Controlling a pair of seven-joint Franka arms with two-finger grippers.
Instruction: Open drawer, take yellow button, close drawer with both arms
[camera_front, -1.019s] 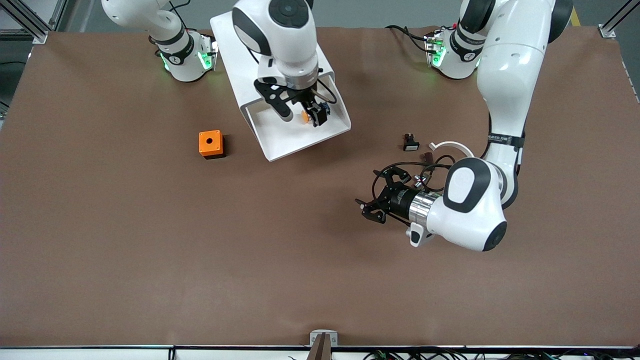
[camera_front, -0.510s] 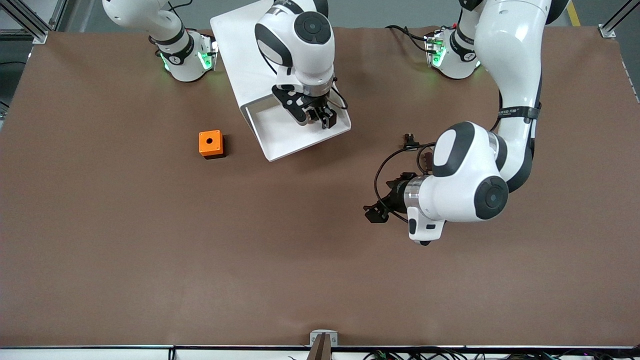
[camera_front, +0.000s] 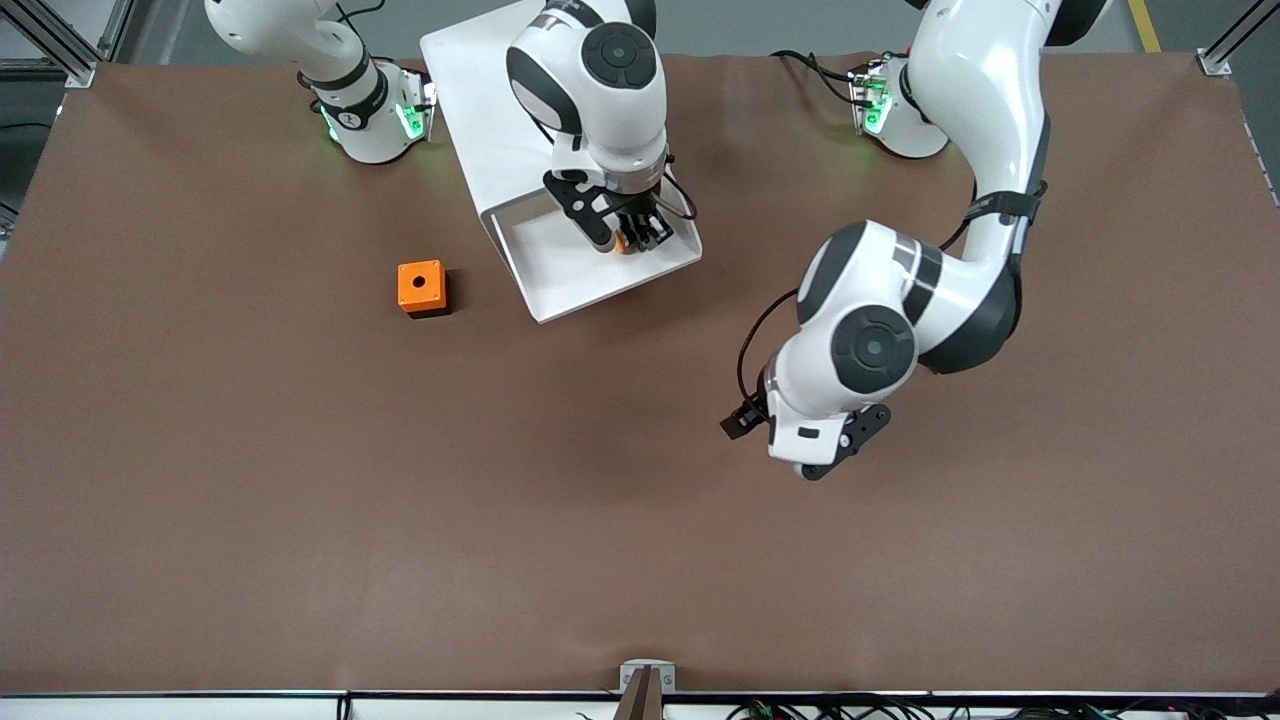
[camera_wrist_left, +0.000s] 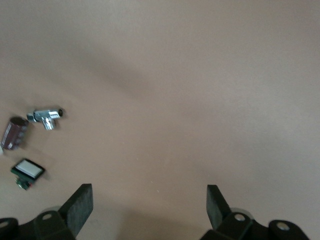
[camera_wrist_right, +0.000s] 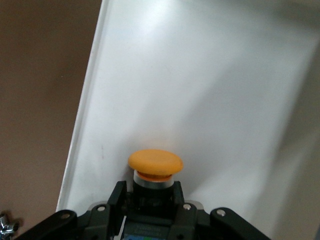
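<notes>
Right gripper (camera_front: 628, 238): reaching into the open drawer (camera_front: 560, 275) at upper centre of the front view, fingers clamping the button (camera_wrist_right: 155, 169).
Button: sitting between those fingers above the drawer's white floor, orange cap showing at lower centre of the right wrist view.
Left gripper (camera_wrist_left: 149, 205): hanging over bare brown table (camera_front: 300, 500) at centre right of the front view, fingers spread wide and holding nothing.
Orange cube (camera_front: 421, 287): resting on the table beside the drawer.

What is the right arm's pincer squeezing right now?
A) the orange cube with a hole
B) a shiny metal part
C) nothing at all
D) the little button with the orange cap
D: the right wrist view shows the right pincer shut on the button, its orange cap sticking out over the white drawer.
</notes>
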